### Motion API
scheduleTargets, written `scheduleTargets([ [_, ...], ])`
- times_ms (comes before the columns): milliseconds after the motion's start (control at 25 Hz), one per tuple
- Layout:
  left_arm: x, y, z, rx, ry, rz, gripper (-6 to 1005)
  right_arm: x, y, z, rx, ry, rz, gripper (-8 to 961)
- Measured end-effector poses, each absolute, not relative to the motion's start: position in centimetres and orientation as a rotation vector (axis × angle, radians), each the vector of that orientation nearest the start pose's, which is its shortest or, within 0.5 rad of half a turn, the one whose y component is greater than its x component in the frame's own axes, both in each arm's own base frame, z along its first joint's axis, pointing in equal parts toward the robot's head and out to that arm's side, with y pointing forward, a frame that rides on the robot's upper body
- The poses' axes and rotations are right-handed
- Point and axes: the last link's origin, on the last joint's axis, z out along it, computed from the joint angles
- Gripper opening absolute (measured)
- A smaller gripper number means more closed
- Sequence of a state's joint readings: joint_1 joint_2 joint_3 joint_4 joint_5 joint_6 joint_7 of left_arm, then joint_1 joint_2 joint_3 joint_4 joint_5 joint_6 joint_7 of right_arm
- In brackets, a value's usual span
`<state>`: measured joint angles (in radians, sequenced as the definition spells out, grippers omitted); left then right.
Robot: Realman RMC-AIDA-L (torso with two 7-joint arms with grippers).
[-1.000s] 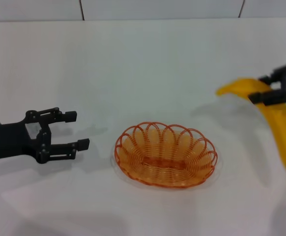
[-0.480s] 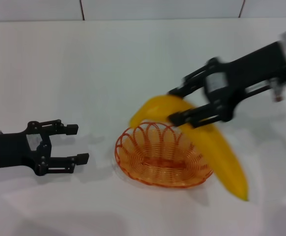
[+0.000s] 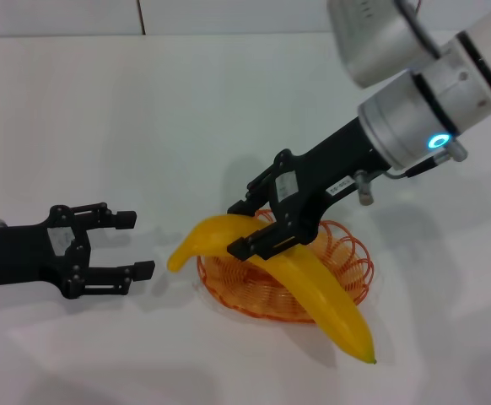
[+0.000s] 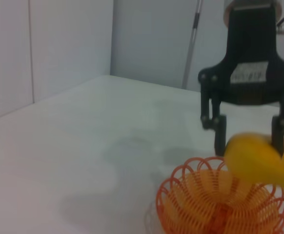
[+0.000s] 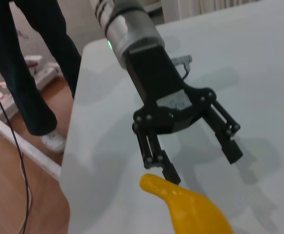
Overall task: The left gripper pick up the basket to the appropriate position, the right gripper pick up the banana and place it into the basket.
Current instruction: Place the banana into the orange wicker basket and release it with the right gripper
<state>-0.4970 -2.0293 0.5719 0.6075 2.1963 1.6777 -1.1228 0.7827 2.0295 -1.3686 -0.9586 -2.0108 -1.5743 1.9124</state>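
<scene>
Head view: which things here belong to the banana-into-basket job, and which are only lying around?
Part of the job:
- banana, clamped in the right gripper above the basket
- basket, orange wire, on the table
- left gripper, open, beside the basket, apart from it

Only around:
- white table
- a person's legs, visible in the right wrist view

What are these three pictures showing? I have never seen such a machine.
It is a robot with two arms; each ends in a black pincer. One picture looks down from its head, the other two from cameras on its wrists. On the white table lies an orange wire basket. The right pincer grips a yellow banana above the basket. The left pincer waits open beside the basket, holding nothing; the right wrist picture shows it beyond the banana's tip.
</scene>
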Motion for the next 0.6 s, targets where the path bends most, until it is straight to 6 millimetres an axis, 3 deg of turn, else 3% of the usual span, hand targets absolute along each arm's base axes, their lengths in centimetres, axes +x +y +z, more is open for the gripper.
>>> scheduleTargets([
  [360,-29.4,30.2,1.0,-2.850,-0.376,-0.557,832,13.2,35.6,-5.3,-3.194,0.338,-0.161,544],
  [600,-29.4,30.2,1.1,-2.846,-0.379,-0.561,832,13.1,35.3,-5.5,-3.207,0.335,-0.181,548],
])
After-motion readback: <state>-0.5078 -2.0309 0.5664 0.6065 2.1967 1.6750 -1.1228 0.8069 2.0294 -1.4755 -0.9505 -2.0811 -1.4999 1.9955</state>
